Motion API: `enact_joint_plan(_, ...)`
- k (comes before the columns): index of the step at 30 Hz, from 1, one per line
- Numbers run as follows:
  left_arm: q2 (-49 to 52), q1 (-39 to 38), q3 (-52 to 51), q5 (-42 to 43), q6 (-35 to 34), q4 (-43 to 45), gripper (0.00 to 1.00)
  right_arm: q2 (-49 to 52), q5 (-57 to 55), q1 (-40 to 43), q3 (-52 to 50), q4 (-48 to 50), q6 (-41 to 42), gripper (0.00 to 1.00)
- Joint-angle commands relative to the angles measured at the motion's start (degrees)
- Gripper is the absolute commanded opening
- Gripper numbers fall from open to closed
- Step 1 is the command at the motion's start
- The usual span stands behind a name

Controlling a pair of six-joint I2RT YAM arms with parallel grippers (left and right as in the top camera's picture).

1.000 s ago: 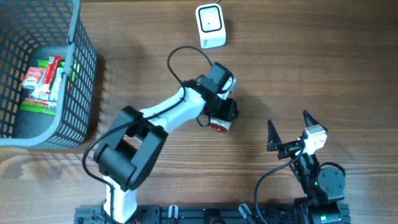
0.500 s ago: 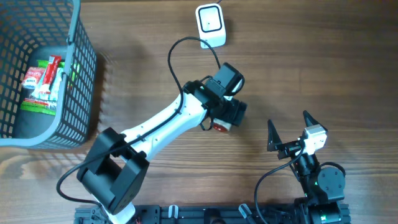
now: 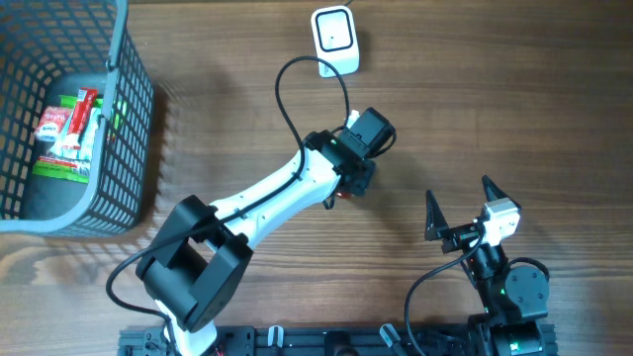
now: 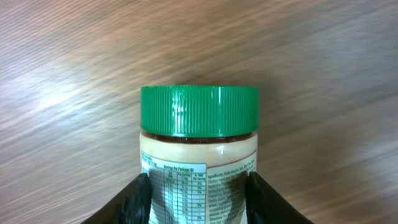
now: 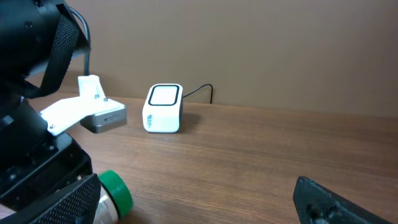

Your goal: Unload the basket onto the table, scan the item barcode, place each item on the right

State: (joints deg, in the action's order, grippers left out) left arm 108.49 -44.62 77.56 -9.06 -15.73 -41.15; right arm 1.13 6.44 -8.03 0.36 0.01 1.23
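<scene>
We're now nearer the far edge: left gripper point(image 4: 198, 194) clamps the jar point(image 4: 199, 152), right gripper point(image 3: 459, 201) splayed. Round jar may roll, hiding barcode.

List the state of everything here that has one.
jar: lid on, lying sideways, gripped.
left claw: closed on the jar.
right claw: open, empty.
scanner: upright, face uncovered.
basket: holding packets.
</scene>
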Motion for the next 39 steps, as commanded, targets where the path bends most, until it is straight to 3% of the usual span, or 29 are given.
enact_joint_plan(1,1.2,1.9,-1.1,-7.5,0.5,-2.9,0.50,-0.3,0.7,0.2,-0.1,0.4,0.3,1.00)
enact_joint_plan(4,1.2,3.4,-1.2,-10.2,0.5,-4.8,0.59,-0.3,0.8,0.2,-0.1,0.4,0.3,1.00)
enact_joint_plan(5,1.2,4.1,-1.1,-10.5,0.5,-5.0,0.72,-0.3,0.7,0.2,-0.1,0.4,0.3,1.00)
enact_joint_plan(6,1.1,4.7,-0.9,-10.2,0.5,-5.0,1.00,-0.3,0.7,0.2,-0.1,0.4,0.3,1.00)
enact_joint_plan(11,-2.3,7.6,5.8,-7.8,2.1,-8.0,1.00,-0.3,0.7,0.2,-0.1,0.4,0.3,1.00)
enact_joint_plan(15,-2.3,13.3,5.7,8.2,6.8,-9.1,1.00,-0.3,0.7,0.2,-0.1,0.4,0.3,1.00)
enact_joint_plan(18,-2.4,14.6,5.7,13.4,7.3,-9.4,1.00,-0.3,0.7,0.2,-0.1,0.4,0.3,1.00)
enact_joint_plan(20,-2.4,13.3,5.7,15.6,9.4,-9.5,0.85,-0.3,0.7,0.2,-0.1,0.4,0.3,1.00)
enact_joint_plan(22,-2.4,12.0,5.8,15.7,9.5,-9.1,0.28,-0.3,0.7,0.2,-0.1,0.4,0.3,1.00)
enact_joint_plan(23,-2.4,11.6,5.8,15.7,9.5,-9.1,0.06,-0.3,0.7,0.2,-0.1,0.4,0.3,1.00)
enact_joint_plan(32,-1.6,8.9,3.4,19.7,7.6,-8.2,0.08,-0.3,0.7,0.2,-0.1,0.4,0.3,1.00)
enact_joint_plan(39,1.9,10.4,3.0,6.3,7.6,-7.5,0.09,-0.3,0.7,0.2,-0.1,0.4,0.3,1.00)
